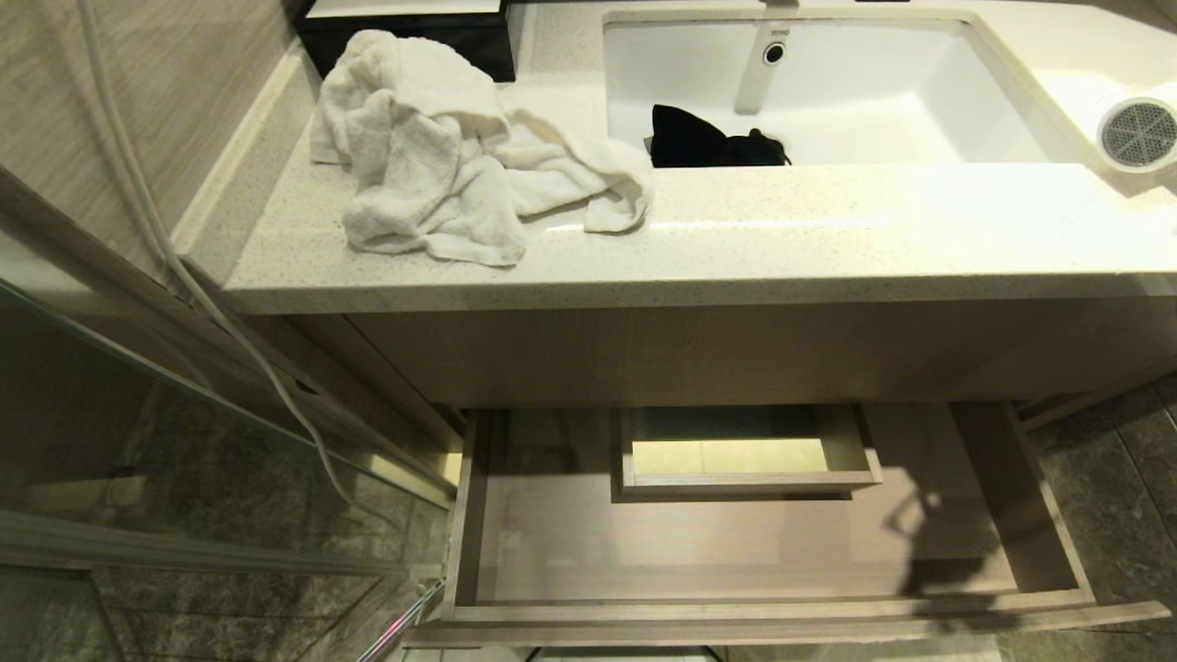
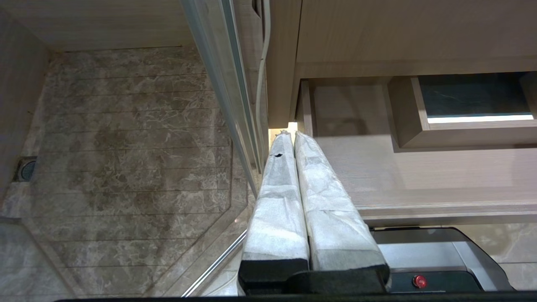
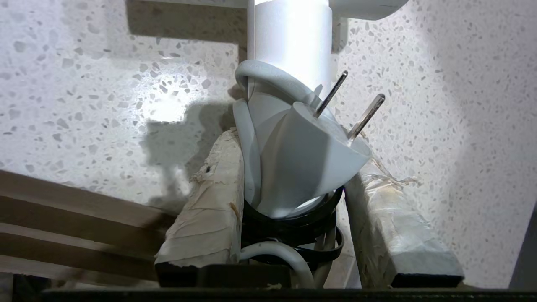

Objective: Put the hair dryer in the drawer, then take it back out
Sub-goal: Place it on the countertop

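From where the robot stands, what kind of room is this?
Most likely a bathroom: a white sink set in a speckled vanity counter, a rumpled white towel on it, an open wooden drawer below, and a glass shower partition over marbled floor tiles.

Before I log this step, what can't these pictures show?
- Hair dryer: head view shows only its grille; the picture's edge cuts off the body.
- Right gripper: outside the head view.
- Drawer: back part hidden under the counter.
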Controlling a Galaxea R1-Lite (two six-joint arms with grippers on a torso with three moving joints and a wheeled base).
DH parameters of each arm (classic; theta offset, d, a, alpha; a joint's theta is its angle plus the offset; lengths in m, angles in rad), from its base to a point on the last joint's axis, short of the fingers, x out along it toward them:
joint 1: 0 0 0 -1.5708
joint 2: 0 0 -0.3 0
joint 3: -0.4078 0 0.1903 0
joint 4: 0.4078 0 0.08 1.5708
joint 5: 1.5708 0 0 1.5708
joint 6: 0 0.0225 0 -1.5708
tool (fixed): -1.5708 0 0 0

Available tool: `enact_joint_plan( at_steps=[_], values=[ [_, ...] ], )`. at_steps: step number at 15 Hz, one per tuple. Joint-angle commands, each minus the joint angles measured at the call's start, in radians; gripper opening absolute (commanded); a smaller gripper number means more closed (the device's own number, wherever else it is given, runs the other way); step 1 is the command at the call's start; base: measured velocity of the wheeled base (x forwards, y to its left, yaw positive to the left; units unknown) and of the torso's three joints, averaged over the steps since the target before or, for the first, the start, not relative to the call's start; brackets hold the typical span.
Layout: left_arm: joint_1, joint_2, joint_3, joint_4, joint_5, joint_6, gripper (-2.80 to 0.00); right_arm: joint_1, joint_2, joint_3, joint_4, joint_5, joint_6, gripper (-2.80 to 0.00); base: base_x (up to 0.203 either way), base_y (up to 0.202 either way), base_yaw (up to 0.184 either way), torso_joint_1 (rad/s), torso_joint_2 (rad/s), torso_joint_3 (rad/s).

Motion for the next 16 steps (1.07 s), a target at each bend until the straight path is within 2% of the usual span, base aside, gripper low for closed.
enact_joint_plan(
  at_steps=[1, 5, 8, 9, 16],
  values=[
    [0.000, 0.000, 0.000, 0.000, 0.000, 0.000, -2.80, 0.010, 0.035, 0.000, -0.053, 0.009, -0.004, -2.80, 0.000, 0.000, 0.000, 0.000, 0.00, 0.000],
    [0.000, -0.001, 0.000, 0.000, 0.000, 0.000, -2.80, 0.009, 0.065, 0.000, -0.125, 0.008, 0.001, -2.80, 0.000, 0.000, 0.000, 0.000, 0.00, 0.000],
    [0.000, 0.000, 0.000, 0.000, 0.000, 0.000, -2.80, 0.009, 0.076, 0.000, -0.129, 0.008, -0.001, -2.80, 0.000, 0.000, 0.000, 0.000, 0.00, 0.000],
    [0.000, -0.002, 0.000, 0.000, 0.000, 0.000, -2.80, 0.009, 0.078, 0.001, -0.126, 0.007, -0.002, 0.00, 0.000, 0.000, 0.000, 0.000, 0.00, 0.000],
    [0.000, -0.001, 0.000, 0.000, 0.000, 0.000, -2.80, 0.008, 0.036, 0.002, -0.129, 0.008, 0.003, 0.00, 0.000, 0.000, 0.000, 0.000, 0.00, 0.000]
  ],
)
